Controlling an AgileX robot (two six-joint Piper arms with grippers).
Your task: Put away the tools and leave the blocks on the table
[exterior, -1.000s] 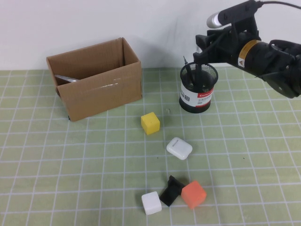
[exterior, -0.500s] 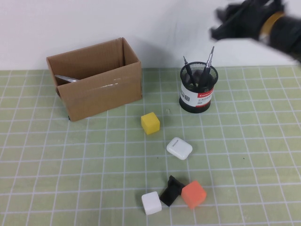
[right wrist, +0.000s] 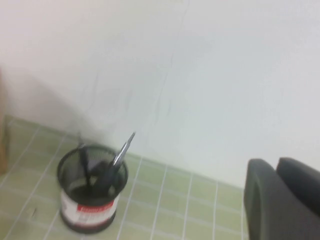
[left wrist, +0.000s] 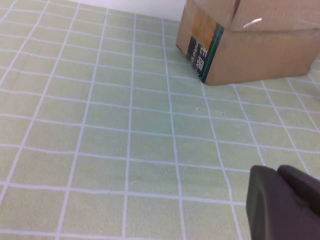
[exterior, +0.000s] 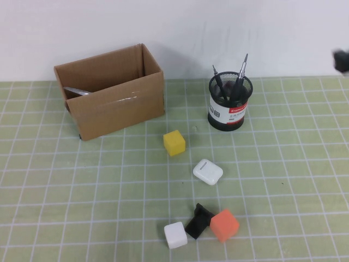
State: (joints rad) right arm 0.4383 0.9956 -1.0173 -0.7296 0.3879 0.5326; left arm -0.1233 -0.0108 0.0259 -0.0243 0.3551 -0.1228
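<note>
Black mesh pen cup (exterior: pixel 230 102) holds both drivers (exterior: pixel 241 71) upright; scissors (exterior: pixel 76 91) lie in the cardboard box (exterior: pixel 109 98). Right gripper (right wrist: pixel 282 200), jaws together and empty, sits far right of the cup. Left gripper (left wrist: pixel 282 205) is beside the box, state unclear. Blocks (exterior: pixel 174 142) are on the table (exterior: pixel 54 191).

wall: plain white painted wall (exterior: pixel 174 27), upper frame, faint hairline crack
surface: pale green mat with white grid lines (exterior: pixel 65 196), lower frame
light: even, soft shadows
</note>
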